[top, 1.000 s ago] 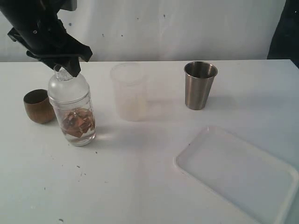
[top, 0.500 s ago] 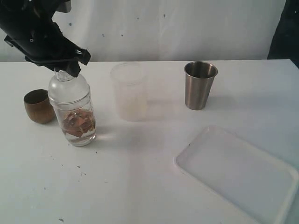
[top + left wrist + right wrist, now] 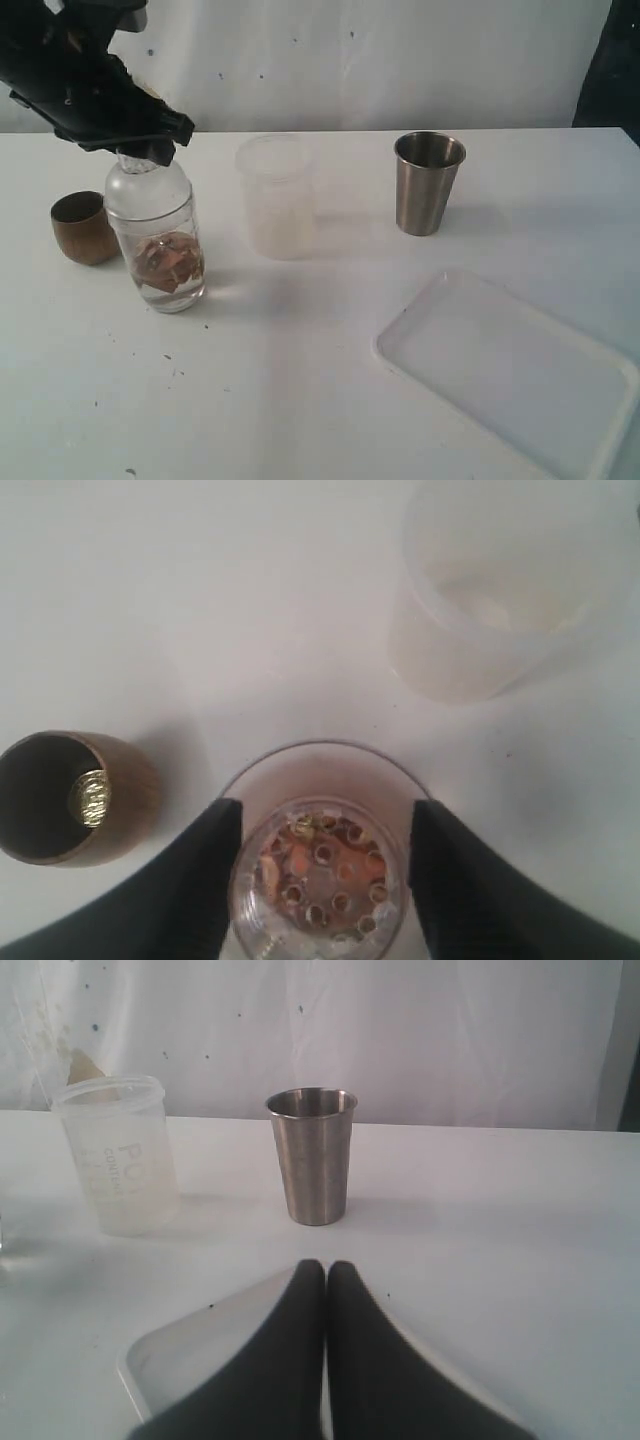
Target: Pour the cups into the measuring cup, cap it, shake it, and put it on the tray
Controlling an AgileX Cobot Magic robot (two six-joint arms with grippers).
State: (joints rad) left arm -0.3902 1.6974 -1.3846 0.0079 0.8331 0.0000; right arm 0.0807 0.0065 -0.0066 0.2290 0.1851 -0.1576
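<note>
The clear measuring cup (image 3: pixel 155 235) stands on the table with a domed, perforated cap (image 3: pixel 325 880) on it and brown bits in liquid at its bottom. My left gripper (image 3: pixel 140 148) hovers over the cap's neck, open. Its fingers (image 3: pixel 215 850) flank the cap, with a slim gap on one side. The brown wooden cup (image 3: pixel 82 228) stands upright to the left with a small gold piece inside (image 3: pixel 88 798). The steel tumbler (image 3: pixel 428 183) stands upright at the back right. The white tray (image 3: pixel 510 370) lies at the front right. My right gripper (image 3: pixel 325 1265) is shut and empty, over the tray's corner (image 3: pixel 190 1360).
A frosted milky cup (image 3: pixel 277 195) stands between the measuring cup and the steel tumbler; the right wrist view shows it (image 3: pixel 118 1155) beside the tumbler (image 3: pixel 312 1155). A white wall runs behind the table. Small dark specks dot the table front left.
My left gripper has drifted slightly down above the cap, and its jaws have widened a little. The measuring cup stays in place. The right gripper is unchanged.
</note>
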